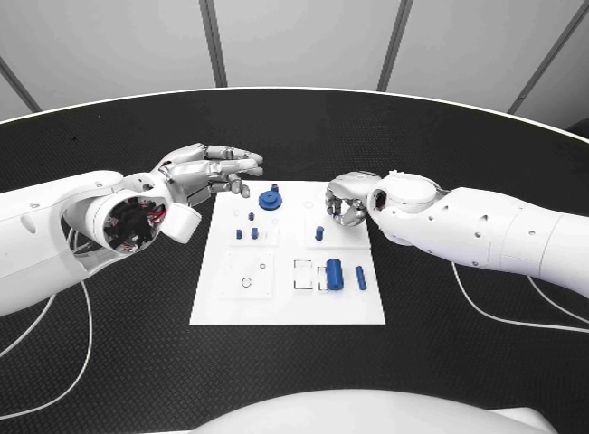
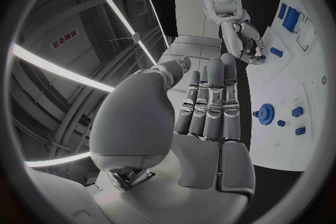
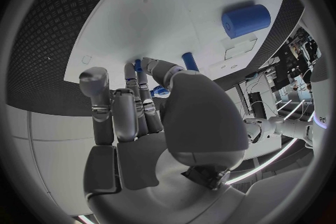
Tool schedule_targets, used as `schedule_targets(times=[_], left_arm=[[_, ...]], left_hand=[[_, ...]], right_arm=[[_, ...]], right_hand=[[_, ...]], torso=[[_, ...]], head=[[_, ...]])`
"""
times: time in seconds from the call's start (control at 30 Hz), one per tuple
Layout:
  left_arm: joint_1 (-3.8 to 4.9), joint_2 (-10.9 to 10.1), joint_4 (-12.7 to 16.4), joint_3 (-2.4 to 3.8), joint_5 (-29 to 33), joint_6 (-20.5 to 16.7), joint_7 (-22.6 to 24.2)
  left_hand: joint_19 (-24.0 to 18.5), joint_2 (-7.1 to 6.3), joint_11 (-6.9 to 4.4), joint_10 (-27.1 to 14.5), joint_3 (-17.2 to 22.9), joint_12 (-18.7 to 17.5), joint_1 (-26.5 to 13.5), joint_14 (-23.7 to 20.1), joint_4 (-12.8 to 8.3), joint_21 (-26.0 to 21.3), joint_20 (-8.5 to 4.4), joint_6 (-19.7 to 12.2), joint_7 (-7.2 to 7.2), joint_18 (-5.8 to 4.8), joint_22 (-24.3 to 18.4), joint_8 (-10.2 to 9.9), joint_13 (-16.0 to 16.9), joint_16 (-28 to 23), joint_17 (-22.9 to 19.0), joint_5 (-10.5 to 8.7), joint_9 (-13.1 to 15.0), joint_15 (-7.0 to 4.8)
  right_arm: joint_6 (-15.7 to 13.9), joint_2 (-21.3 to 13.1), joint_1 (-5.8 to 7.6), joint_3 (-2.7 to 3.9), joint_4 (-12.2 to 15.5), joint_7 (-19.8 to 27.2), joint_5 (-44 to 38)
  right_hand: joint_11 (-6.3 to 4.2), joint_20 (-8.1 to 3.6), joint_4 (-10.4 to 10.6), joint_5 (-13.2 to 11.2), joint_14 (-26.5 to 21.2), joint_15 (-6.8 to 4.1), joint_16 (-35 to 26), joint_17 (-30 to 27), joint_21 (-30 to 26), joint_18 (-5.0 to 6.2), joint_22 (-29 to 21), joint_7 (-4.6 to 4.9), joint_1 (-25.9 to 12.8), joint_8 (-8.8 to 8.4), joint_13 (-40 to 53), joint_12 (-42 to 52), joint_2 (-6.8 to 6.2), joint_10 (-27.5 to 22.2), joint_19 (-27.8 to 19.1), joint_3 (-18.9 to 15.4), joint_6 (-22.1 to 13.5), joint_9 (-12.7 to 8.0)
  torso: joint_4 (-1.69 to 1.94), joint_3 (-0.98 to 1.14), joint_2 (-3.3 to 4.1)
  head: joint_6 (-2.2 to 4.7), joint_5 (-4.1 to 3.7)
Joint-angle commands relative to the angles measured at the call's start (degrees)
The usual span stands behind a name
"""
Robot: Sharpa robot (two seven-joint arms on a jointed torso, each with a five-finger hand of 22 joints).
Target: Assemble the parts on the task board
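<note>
The white rectangular task board [image 1: 288, 303] is lying mid-table [image 1: 111, 362], black surface open all round. The left hand [image 1: 213, 169] is hovering at its far-left corner, fingers straight, holding nothing. The right hand [image 1: 350, 201] is curling over the far-right edge; its grasp is unclear. A large blue cylinder [image 1: 333, 270] is lying lengthwise, pointing near-to-far.

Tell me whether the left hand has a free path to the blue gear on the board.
Probably yes. The left hand hovers open at the board's far left corner, holding nothing, and the blue gear stands just beside it with nothing between. The right hand is over the board's other side.
</note>
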Motion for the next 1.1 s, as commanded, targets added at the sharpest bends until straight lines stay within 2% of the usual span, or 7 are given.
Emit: schedule_targets(times=[0.03,0.13,0.47,0.83,1.1], left_arm=[[0.00,-0.1,0.1,0.00,0.0,0.0,0.0],[0.00,-0.1,0.1,0.00,0.0,-0.1,0.0],[0.01,-0.2,0.2,0.00,0.0,-0.1,0.0],[0.01,-0.3,0.3,0.00,0.0,-0.1,-0.1],[0.01,-0.4,0.3,0.00,0.0,-0.1,-0.1]], left_hand=[[0.0,0.64,0.11,-0.2,-0.3,0.2,0.1,-0.5,0.0,-0.3,0.29,0.2,0.40,0.32,0.0,0.4,0.0,-0.2,0.0,-0.28,0.1,-0.02],[0.0,0.64,0.11,-0.2,-0.3,0.2,0.1,-0.5,0.0,-0.3,0.29,0.2,0.40,0.32,0.0,0.4,0.0,-0.2,0.0,-0.28,0.1,-0.02],[-0.1,0.68,0.11,-0.3,-0.3,0.2,0.2,-0.5,0.0,-0.3,0.30,0.1,0.40,0.32,-0.1,0.4,0.0,-0.2,0.1,-0.28,0.1,-0.02],[-0.1,0.68,0.11,-0.3,-0.3,0.2,0.2,-0.5,0.0,-0.3,0.30,0.1,0.40,0.32,-0.1,0.4,0.0,-0.2,0.1,-0.28,0.1,-0.02],[-0.1,0.68,0.11,-0.3,-0.3,0.2,0.2,-0.5,0.0,-0.3,0.30,0.1,0.40,0.32,-0.1,0.4,0.0,-0.2,0.1,-0.28,0.1,-0.02]], right_arm=[[-0.1,-0.1,-0.05,0.00,0.1,-0.4,-0.3],[-0.4,-0.2,-0.07,0.00,0.2,-0.6,-0.5],[-2.6,-0.6,-0.11,0.00,0.7,-0.5,-0.7],[-6.5,-1.5,-0.11,0.01,2.0,-0.4,-0.7],[-7.1,-2.8,-0.11,0.01,3.4,-0.5,-0.7]], right_hand=[[-0.09,-0.37,-1.0,-0.1,3.1,-0.59,0.2,1.5,0.5,-0.59,0.4,-0.02,0.9,0.52,0.6,0.4,0.91,0.7,0.1,0.3,0.8,0.2],[-0.17,-0.51,-1.5,-0.2,3.1,-0.69,0.3,1.6,1.0,-0.68,0.9,-0.08,1.4,0.72,1.0,0.6,1.40,1.1,0.2,0.5,1.3,0.4],[-0.48,-0.75,-2.3,0.1,3.2,-0.93,0.6,1.8,2.5,-0.90,2.1,-0.34,1.9,1.18,1.7,1.0,1.86,2.1,0.7,0.7,2.4,0.8],[-0.48,-0.77,-2.3,0.1,3.2,-0.96,0.6,1.8,2.8,-0.96,2.3,-0.33,1.7,1.22,1.8,1.0,1.77,2.2,0.8,0.6,2.5,0.9],[-0.51,-0.78,-2.1,-0.1,3.3,-0.95,0.7,1.8,2.9,-1.00,2.5,-0.35,1.3,1.27,1.9,1.0,1.69,2.3,0.8,0.3,2.7,1.0]], torso=[[0.01,0.00,0.01],[-0.01,-0.01,-0.06],[-0.02,0.02,-0.17],[-0.01,-0.02,-0.19],[0.01,-0.01,-0.18]], head=[[-0.28,-0.08],[-0.48,-0.08],[-0.74,-0.16],[-0.78,-0.13],[-0.87,-0.13]])
